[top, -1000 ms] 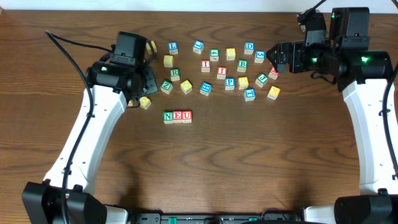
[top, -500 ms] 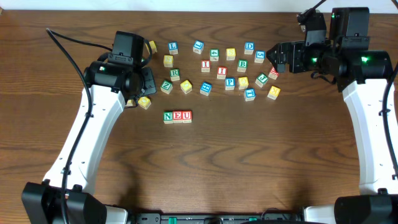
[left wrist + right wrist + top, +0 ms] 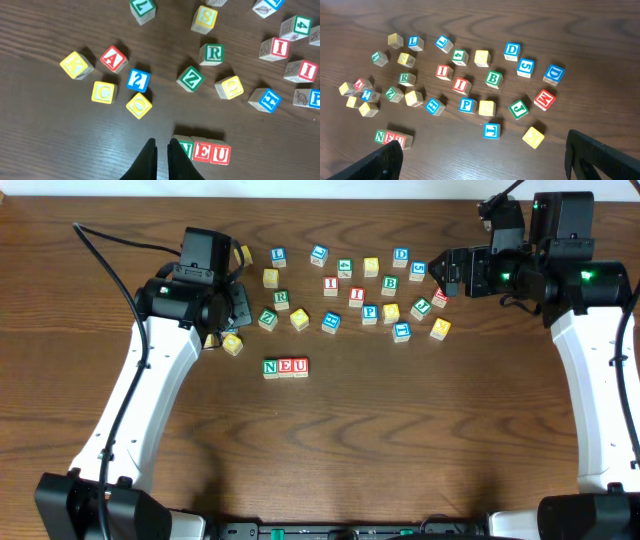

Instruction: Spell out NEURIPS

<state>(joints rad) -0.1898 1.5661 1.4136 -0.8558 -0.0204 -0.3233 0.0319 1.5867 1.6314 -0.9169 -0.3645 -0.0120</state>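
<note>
NEURIPS cubes lie on the wooden desk (image 3: 420, 440), three of them set in a touching row near its middle: green N (image 3: 270, 367), red E (image 3: 285, 367) and red U (image 3: 300, 367), reading left to right from overhead. The green R (image 3: 281, 299) sits apart in the scattered field beyond the row, with a yellow S (image 3: 205, 17) just past it. Two red I cubes (image 3: 331, 285) lie further right and the blue P (image 3: 369, 312) near them, among loose cubes bearing other letters and numerals. The left hand (image 3: 161, 146) hangs above the desk, fingers together with nothing between them, its tips appearing just left of the N in the wrist view. The right hand (image 3: 441, 276) stands wide apart and empty at the field's right edge.
</note>
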